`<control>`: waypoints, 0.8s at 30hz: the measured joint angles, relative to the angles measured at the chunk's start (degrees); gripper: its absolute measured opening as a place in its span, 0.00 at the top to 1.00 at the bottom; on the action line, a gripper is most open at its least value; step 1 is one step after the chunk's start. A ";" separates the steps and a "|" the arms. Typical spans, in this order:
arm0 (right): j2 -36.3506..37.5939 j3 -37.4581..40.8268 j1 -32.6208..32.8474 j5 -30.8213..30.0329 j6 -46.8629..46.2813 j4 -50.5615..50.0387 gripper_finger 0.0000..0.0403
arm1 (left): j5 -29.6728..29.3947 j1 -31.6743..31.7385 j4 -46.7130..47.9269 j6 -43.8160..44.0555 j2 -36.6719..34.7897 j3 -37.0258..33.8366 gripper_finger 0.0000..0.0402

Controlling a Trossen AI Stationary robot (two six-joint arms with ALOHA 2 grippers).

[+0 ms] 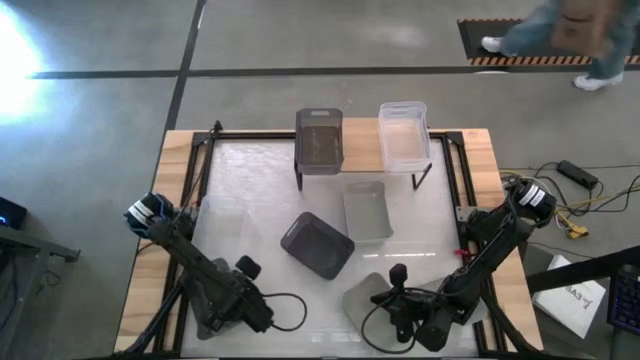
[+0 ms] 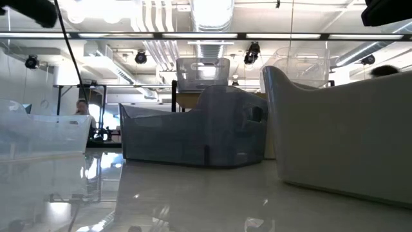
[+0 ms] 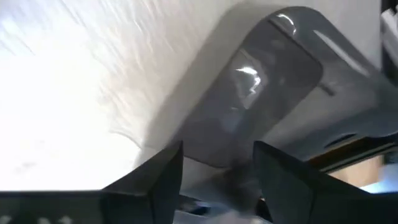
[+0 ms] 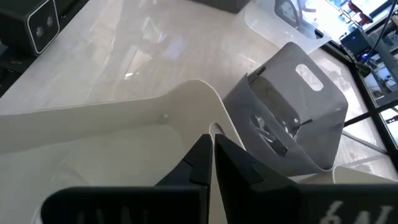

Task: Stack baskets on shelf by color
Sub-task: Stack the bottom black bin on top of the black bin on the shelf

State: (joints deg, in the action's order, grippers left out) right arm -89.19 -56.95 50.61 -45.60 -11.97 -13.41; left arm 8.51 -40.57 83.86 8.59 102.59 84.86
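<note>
Glossy white surface (image 1: 250,190) framed in light wood, mirror-bright under ceiling lights; grey concrete floor (image 1: 100,100) beyond, a person's legs (image 1: 560,35) passing at the far side. Low light-wood shelf on thin black legs (image 1: 362,148) at the surface's far edge. On the shelf's left end: dark grey translucent plastic basket with rounded corners (image 1: 320,140). On its right end: clear plastic basket (image 1: 404,134). Nothing visible in either. Just in front of the shelf: light grey opaque basket (image 1: 367,210), upright. Beside that, toward the left arm: second dark grey basket (image 1: 317,244), turned at an angle. Nearest the right arm, well forward of the shelf: second light grey basket (image 1: 372,298), smooth-walled, curved rim. Right gripper (image 4: 212,163) at that rim, jaws clenched on the thin wall. Left gripper (image 3: 217,168) low over the surface, well forward of the shelf, jaws released, above a third dark grey basket.
</note>
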 joint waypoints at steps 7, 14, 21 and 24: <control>0.02 0.00 0.00 0.02 -1.52 0.04 0.97 | -4.70 0.02 -0.83 -13.24 0.08 -2.13 0.50; -0.07 0.00 0.00 0.04 -1.55 0.28 0.97 | -4.28 0.08 -7.76 -16.89 0.13 -8.07 0.51; -0.11 0.02 0.02 0.08 -1.55 0.28 0.97 | -4.01 0.85 -19.54 -13.24 0.15 -12.43 0.67; -0.11 0.02 0.02 0.08 -1.53 0.28 0.97 | -3.10 2.23 -22.44 -4.12 0.15 -13.00 0.81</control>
State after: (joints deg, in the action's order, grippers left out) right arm -89.30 -56.93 50.63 -45.52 -13.50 -13.13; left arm 5.40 -38.34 61.42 4.47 102.74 71.86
